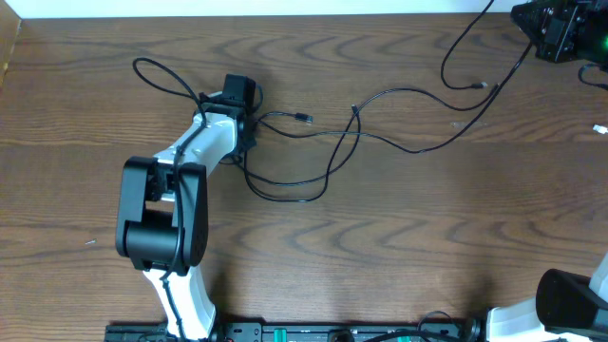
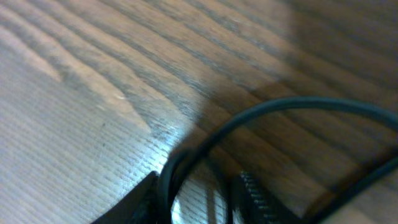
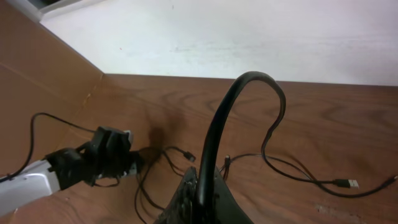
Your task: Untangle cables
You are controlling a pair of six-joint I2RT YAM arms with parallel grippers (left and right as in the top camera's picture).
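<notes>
Taking the left gripper [image 1: 239, 90] as my mark: behind it, toward the base, its own arm [image 1: 166, 214] blocks the way. To its right the black cable [image 1: 408, 90] lies in loops across the table [image 1: 427, 256] — past those loops and toward the near edge, I have open wood.

Wood-grain tbl [image 1: 399, 247] matt; blk cable [image 2: 311, 102] smooth, semi-gloss.

The cables [image 1: 313, 142] lie across the table [image 1: 427, 256], the left end effector [image 1: 245, 119] at their left end.
</notes>
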